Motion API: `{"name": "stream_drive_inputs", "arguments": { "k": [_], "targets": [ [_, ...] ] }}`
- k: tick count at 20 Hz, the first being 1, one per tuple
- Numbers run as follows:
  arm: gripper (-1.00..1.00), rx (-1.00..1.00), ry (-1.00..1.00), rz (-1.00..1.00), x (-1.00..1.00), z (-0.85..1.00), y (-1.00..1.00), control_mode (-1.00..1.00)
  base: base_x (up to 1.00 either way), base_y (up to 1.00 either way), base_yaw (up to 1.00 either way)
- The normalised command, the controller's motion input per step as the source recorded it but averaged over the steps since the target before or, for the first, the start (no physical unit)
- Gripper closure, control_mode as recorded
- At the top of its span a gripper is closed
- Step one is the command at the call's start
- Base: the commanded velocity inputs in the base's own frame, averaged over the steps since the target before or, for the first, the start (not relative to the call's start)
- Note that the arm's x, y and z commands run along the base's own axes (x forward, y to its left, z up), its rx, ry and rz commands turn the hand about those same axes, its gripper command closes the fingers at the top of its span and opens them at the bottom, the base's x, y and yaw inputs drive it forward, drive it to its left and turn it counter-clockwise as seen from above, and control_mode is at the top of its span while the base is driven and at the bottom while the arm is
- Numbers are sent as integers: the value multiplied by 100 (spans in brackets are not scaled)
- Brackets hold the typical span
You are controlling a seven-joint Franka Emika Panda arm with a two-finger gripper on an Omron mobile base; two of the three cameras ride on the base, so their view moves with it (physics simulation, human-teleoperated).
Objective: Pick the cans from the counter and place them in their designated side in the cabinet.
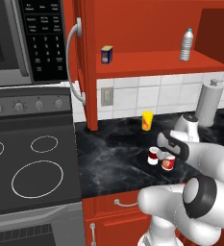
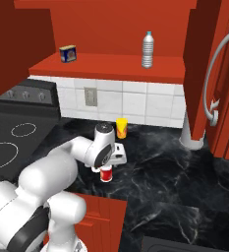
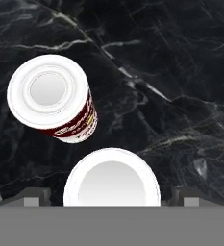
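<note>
Two cans stand close together on the black marble counter (image 1: 108, 158). The dark maroon can (image 1: 153, 155) with a white lower band is upright, its white top (image 3: 48, 91) up and left in the hand view. The bright red can (image 1: 168, 162) (image 2: 106, 173) stands just beside it, and its white top (image 3: 112, 180) lies between my fingertips. My gripper (image 1: 172, 150) (image 2: 106, 165) (image 3: 112, 197) hovers open directly over the red can, holding nothing. Above the counter hangs the red cabinet with its shelf (image 1: 156, 62) (image 2: 111, 66) and its curved silver door handle (image 1: 75, 62) (image 2: 214, 74).
A yellow-orange cup (image 1: 147, 120) (image 2: 121, 128) stands behind the cans near the tiled wall. On the shelf are a blue-and-yellow box (image 1: 106, 54) (image 2: 68, 53) and a water bottle (image 1: 186, 44) (image 2: 147, 49). A paper-towel holder (image 1: 209, 103) is right; the stovetop (image 1: 31, 168) left.
</note>
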Motion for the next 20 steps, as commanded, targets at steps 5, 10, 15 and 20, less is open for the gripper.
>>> {"name": "stream_drive_inputs", "arguments": {
  "k": [5,10,15,20],
  "targets": [
    [-100,0,0,1,7,-11,0,-100,0,0,0],
    [-100,0,0,1,3,-11,0,-100,0,0,0],
    [-100,0,0,1,3,-11,0,-100,0,0,0],
    [100,0,0,0,0,-11,0,-100,0,0,0]
  ]
}}
